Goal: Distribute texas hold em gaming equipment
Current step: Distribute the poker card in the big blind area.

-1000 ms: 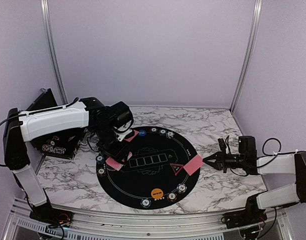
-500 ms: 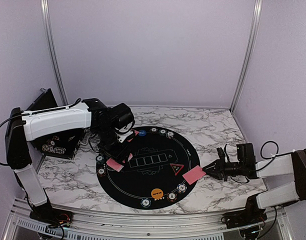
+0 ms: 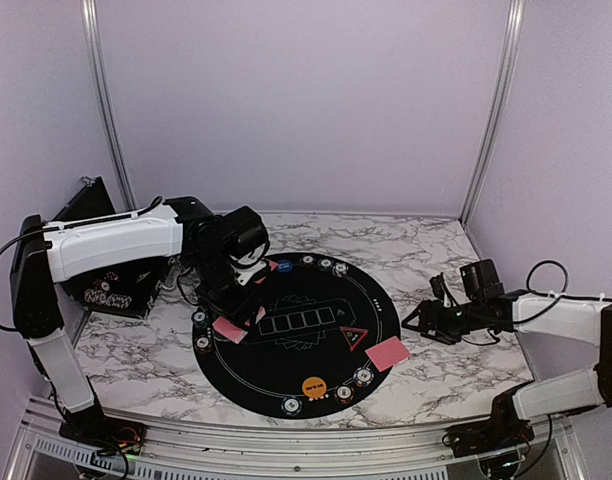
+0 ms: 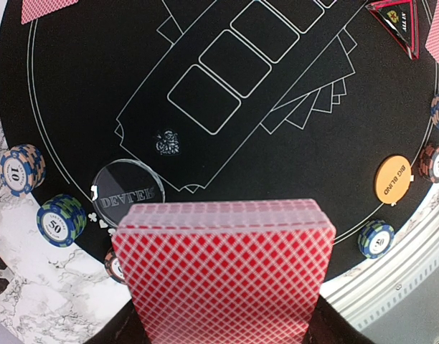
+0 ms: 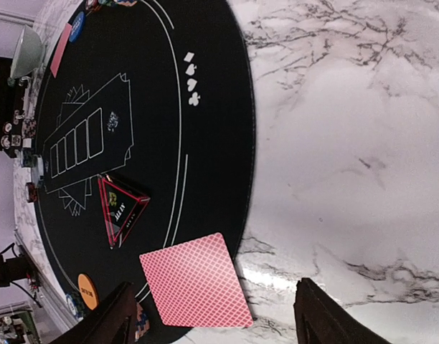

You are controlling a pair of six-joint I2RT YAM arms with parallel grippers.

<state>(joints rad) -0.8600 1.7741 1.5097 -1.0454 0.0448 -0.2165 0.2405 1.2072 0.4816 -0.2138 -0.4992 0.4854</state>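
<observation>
Pink card lies flat just ahead of our right gripper, jaws wide, empty. Left gripper clamps the deck.

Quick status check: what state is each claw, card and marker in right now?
Left claw: shut on card deck, backs up.
Right claw: open, nothing held.
Loose card: face down, flat, straddling mat edge.
Triangle marker: flat on mat.
Dealer button: flat on mat, label up.
</observation>
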